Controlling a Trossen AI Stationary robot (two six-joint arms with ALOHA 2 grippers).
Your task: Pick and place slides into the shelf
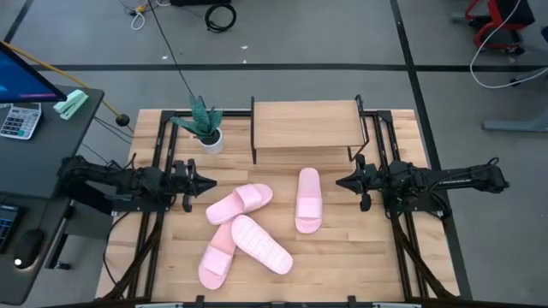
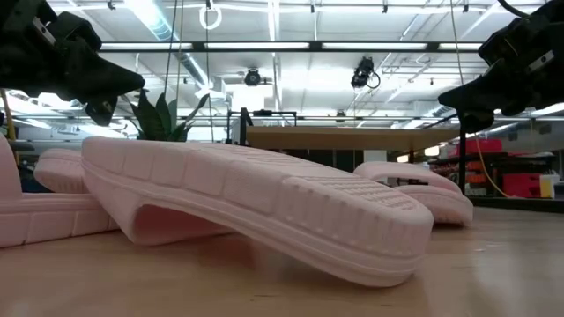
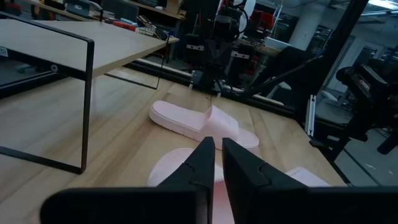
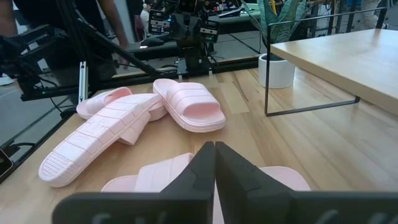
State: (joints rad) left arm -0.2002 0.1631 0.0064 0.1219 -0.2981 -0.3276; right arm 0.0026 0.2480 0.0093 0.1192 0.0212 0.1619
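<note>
The shelf (image 1: 306, 126) stands at the far middle of my table (image 1: 360, 257), its long side running left to right, with a potted plant (image 1: 205, 128) just beside its left end. The near right part of the tabletop lies bare, and a bare strip runs in front of the shelf between my two arms. My left gripper (image 1: 208, 182) hangs above the left side of the table, tip pointing toward the middle; in its wrist view the fingers (image 3: 198, 163) stand nearly together with only a narrow slit between them, and they grip nothing. My right gripper (image 1: 342, 181) hangs above the right side, pointing back at the left one; its fingers (image 4: 202, 163) are pressed together and hold nothing. All four slides lie on the table in front of the shelf, between my grippers. One slide (image 1: 308, 199) lies alone on the right, upright, its long axis running from near to far. A second slide (image 1: 240, 204) lies just right of my left gripper, angled up toward the shelf. A third (image 1: 260, 244) lies sole up, slanting toward the near right, resting across a fourth (image 1: 217, 257) that points toward the near left edge.
</note>
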